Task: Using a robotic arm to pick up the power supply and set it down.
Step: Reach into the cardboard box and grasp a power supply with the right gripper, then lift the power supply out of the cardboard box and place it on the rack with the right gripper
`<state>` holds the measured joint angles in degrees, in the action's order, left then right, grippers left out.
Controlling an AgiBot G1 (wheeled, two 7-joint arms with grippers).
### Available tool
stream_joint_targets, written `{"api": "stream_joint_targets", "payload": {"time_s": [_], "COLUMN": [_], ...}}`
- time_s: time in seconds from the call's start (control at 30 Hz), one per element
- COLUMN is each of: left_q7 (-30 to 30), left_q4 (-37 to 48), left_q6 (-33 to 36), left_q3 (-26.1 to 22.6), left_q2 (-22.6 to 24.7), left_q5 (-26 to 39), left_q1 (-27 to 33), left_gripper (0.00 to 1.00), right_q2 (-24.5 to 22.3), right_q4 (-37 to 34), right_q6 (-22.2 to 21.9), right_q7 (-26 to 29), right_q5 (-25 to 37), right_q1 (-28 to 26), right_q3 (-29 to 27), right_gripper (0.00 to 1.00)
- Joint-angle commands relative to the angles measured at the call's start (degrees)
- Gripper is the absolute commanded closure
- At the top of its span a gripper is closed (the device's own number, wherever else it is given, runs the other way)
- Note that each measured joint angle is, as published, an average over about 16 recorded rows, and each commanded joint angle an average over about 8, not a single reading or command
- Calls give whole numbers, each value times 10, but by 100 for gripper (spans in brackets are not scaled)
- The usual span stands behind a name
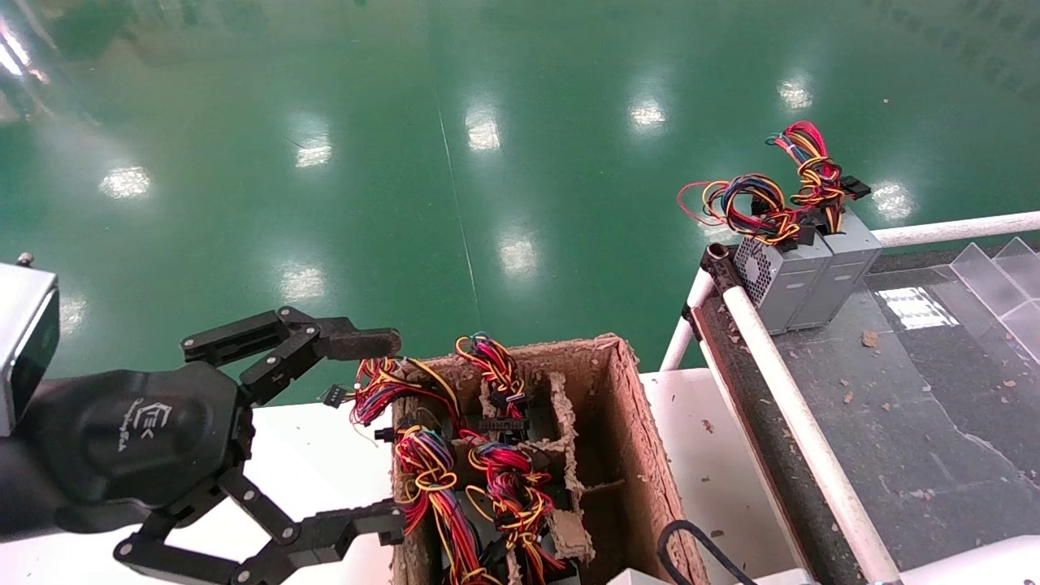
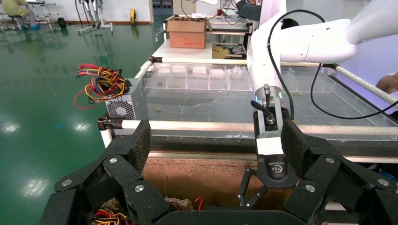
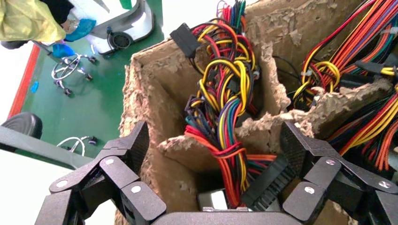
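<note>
Head: left gripper (image 1: 382, 431) hangs wide open at the near-left edge of the cardboard box (image 1: 626, 422), whose left cells are packed with wire bundles. Left wrist: right gripper (image 2: 248, 201) points down into the box's right side. Right wrist: its fingers (image 3: 133, 150) are spread apart around a wire bundle (image 3: 225, 117), with the power supply (image 3: 213, 199) upright in the cell below. It's rigid, probably heavy metal under floppy, snag-prone wires, so I'd clamp the casing's flat sides.
</note>
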<state>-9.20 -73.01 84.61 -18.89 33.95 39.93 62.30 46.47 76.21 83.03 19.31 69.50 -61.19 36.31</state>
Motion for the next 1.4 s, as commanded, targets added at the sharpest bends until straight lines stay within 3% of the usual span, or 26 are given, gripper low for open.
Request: {"api": "stream_joint_targets", "payload": {"time_s": [0.03,0.8,1.4], "left_q7": [0,0,0], "left_q4": [0,0,0], "left_q6": [0,0,0], "left_q3": [0,0,-1], "left_q2": [0,0,0], "left_q5": [0,0,0], "left_q1": [0,0,0], "left_gripper": [0,0,0], "right_q2": [3,-1,-20], "right_q4": [-1,-3,-1], "right_q6": [-5,-30,-22], "right_q7": [1,-21,-44], "right_q5": [3,11,-41], "right_q1": [4,21,36], "right_q3": [2,-4,-28], "right_gripper": [100,100,100]}}
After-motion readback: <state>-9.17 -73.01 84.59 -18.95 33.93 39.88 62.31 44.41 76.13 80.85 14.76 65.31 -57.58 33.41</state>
